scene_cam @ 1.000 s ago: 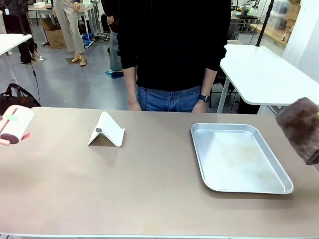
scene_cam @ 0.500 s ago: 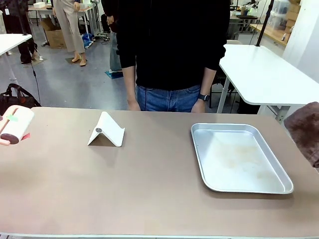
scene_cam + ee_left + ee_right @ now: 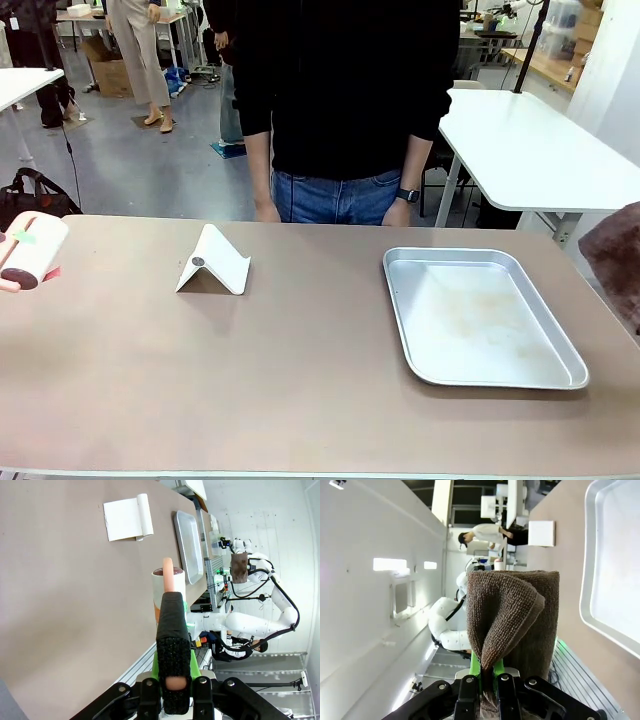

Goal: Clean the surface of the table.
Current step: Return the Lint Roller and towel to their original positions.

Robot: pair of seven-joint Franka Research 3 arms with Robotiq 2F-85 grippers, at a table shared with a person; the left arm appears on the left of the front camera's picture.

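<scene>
The tan-brown table stretches across the front view. My left gripper is shut on the peach handle of a white lint roller, held above the table's left end. My right gripper is shut on a folded brown cloth. That cloth hangs in the air past the table's right edge, clear of the top. In the left wrist view the cloth shows far off on the right arm.
A shiny silver tray lies on the right half of the table. A white folded stand sits left of centre towards the far edge. A person in a black top stands at the far side, hands down. A white-topped table is behind right.
The brown cloth in my right gripper has drifted rightward and now sits mostly past the picture's right edge. The lint roller at the left has stayed put.
</scene>
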